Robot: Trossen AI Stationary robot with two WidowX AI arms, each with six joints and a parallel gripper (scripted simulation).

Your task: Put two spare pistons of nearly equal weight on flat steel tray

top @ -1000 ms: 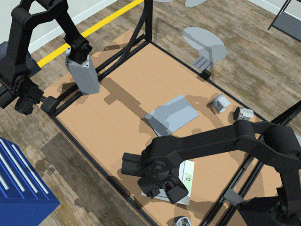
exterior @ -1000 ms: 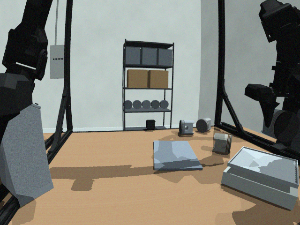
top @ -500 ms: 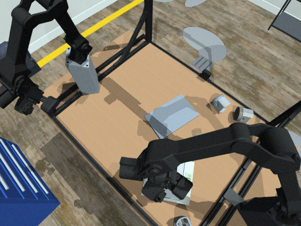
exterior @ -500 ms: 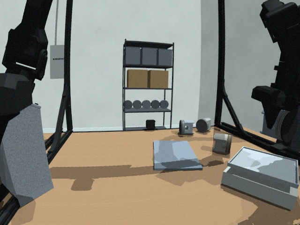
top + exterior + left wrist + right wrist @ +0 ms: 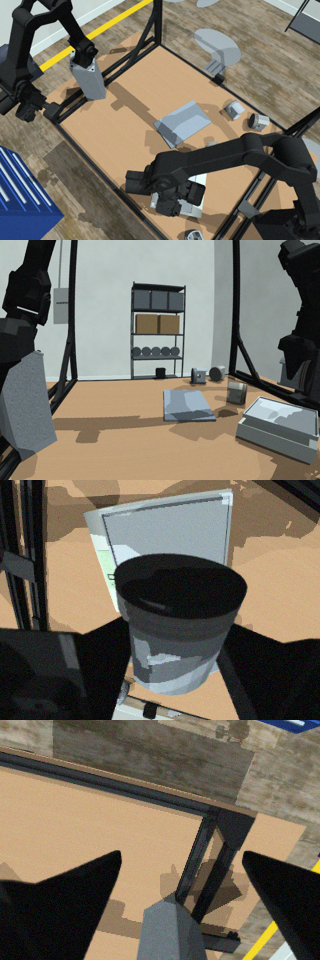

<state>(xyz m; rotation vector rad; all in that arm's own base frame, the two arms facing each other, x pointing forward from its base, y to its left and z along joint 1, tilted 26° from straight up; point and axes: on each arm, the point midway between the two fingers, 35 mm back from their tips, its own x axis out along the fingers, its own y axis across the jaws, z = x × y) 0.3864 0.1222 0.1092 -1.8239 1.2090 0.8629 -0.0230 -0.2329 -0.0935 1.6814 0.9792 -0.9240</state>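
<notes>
My left gripper (image 5: 171,617) (image 5: 168,206) is shut on a grey piston (image 5: 175,625) (image 5: 306,376) and holds it crown outward above a white scale (image 5: 165,530) (image 5: 200,180) (image 5: 279,426) near the bench's front right. The flat steel tray (image 5: 182,124) (image 5: 186,405) lies bare in the middle of the bench. Two pistons (image 5: 234,109) (image 5: 258,121) (image 5: 199,375) (image 5: 217,373) lie on their sides beyond the tray. A third piston (image 5: 237,392) (image 5: 212,143) stands between tray and scale, mostly hidden by the left arm from above. Another piston (image 5: 193,235) lies at the bench's near edge. My right gripper (image 5: 181,856) is open and empty, high over the far left corner.
A grey block (image 5: 87,77) (image 5: 23,407) (image 5: 170,930) stands under the right arm's base. A black frame (image 5: 103,77) borders the bench, with uprights at the corners. A shelf rack (image 5: 157,330) stands behind and a blue cabinet (image 5: 23,201) stands on the floor.
</notes>
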